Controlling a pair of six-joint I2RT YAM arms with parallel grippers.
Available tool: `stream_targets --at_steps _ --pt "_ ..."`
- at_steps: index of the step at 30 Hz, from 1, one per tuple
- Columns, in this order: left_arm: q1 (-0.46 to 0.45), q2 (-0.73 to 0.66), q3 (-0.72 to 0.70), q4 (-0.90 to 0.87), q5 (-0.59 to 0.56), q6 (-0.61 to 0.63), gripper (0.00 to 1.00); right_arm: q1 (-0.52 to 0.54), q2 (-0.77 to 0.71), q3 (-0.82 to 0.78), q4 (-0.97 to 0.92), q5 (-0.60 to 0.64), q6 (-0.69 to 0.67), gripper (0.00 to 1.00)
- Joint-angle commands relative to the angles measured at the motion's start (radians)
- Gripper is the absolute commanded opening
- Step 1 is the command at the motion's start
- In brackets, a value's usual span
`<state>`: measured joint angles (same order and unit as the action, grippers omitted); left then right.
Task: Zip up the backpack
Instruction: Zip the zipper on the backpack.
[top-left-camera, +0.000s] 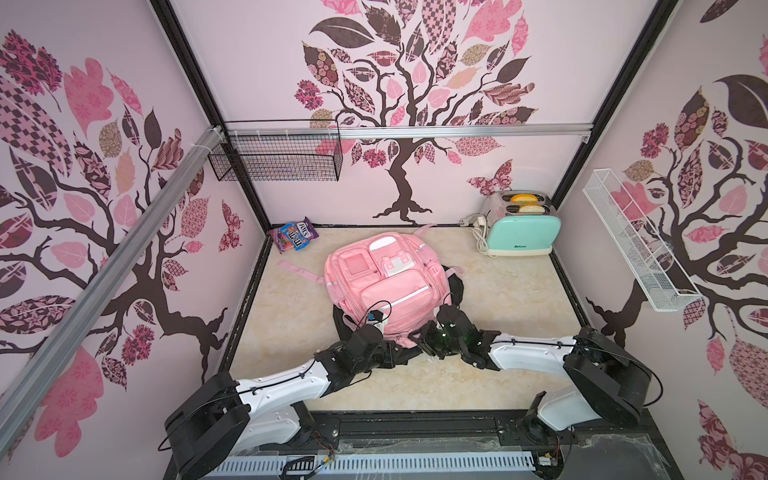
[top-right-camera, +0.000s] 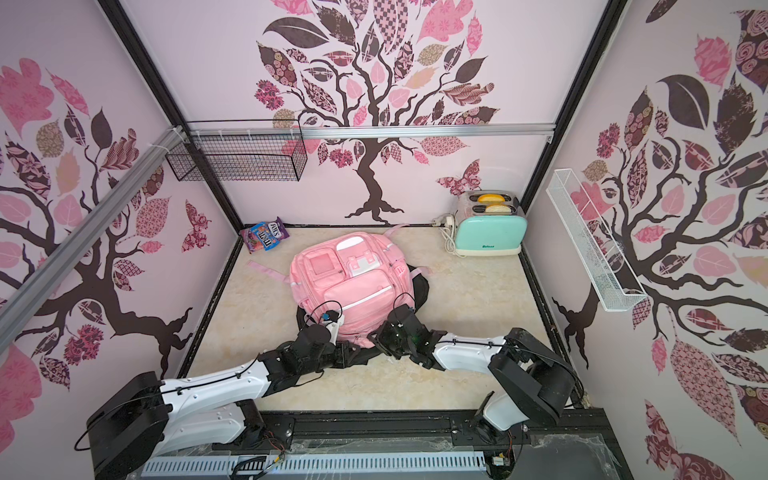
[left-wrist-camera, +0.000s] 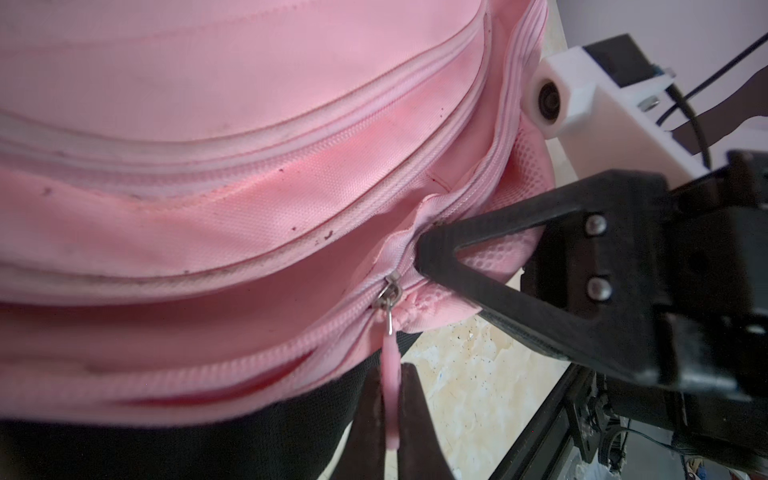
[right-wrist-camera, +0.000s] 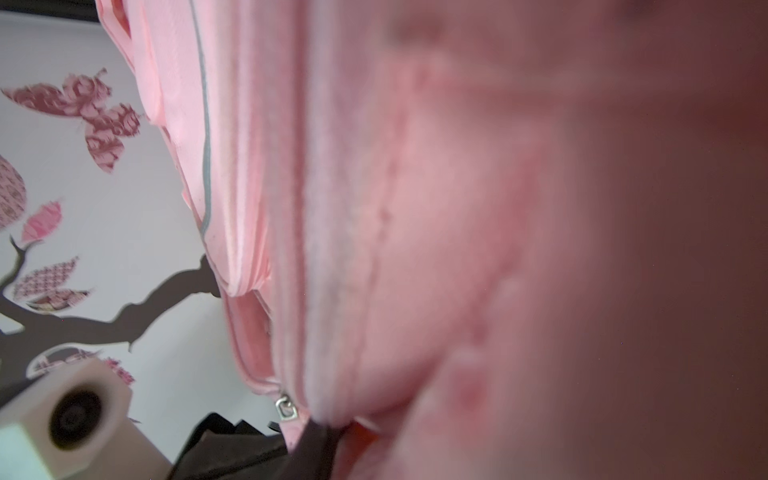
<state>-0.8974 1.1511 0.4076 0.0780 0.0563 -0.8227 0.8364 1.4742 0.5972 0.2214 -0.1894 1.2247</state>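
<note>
Left wrist view: left gripper (left-wrist-camera: 392, 399) is clenched on the pink zipper pull (left-wrist-camera: 390, 353) of the backpack (left-wrist-camera: 249, 83); right gripper (left-wrist-camera: 419, 249) seems to pinch backpack fabric, its jaws poorly seen. In a top view the backpack lies atop its own black straps (top-left-camera: 456, 286).

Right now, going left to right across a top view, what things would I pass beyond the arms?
Candy bag → backpack → toaster → white wire rack on the side wall.
</note>
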Motion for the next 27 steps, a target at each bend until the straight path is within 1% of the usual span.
stream_targets --at_steps 1,3,7,10,15,19,23,27 --pt "-0.006 -0.035 -0.002 -0.086 -0.026 0.011 0.0 -0.014 -0.024 0.047 -0.02 0.035 -0.066 0.1" --pt "-0.005 -0.048 0.018 -0.127 -0.043 0.029 0.0 -0.021 -0.047 0.053 -0.065 0.029 -0.113 0.0" --pt "0.008 -0.046 0.043 -0.165 -0.056 0.036 0.0 -0.048 -0.083 0.044 -0.131 0.008 -0.194 0.0" --pt "0.034 -0.019 0.06 -0.178 -0.043 0.035 0.0 -0.086 -0.105 0.033 -0.166 -0.043 -0.246 0.0" --pt "0.055 -0.002 0.068 -0.191 -0.046 0.034 0.0 -0.142 -0.132 0.073 -0.294 -0.1 -0.379 0.0" --pt "0.067 0.009 0.068 -0.194 -0.047 0.035 0.0 -0.167 -0.126 0.104 -0.347 -0.134 -0.452 0.0" --pt "0.068 0.018 0.067 -0.201 -0.046 0.037 0.0 -0.187 -0.093 0.133 -0.39 -0.137 -0.482 0.0" --pt "0.068 0.012 0.048 -0.194 -0.041 0.031 0.0 -0.203 -0.08 0.135 -0.391 -0.138 -0.464 0.0"
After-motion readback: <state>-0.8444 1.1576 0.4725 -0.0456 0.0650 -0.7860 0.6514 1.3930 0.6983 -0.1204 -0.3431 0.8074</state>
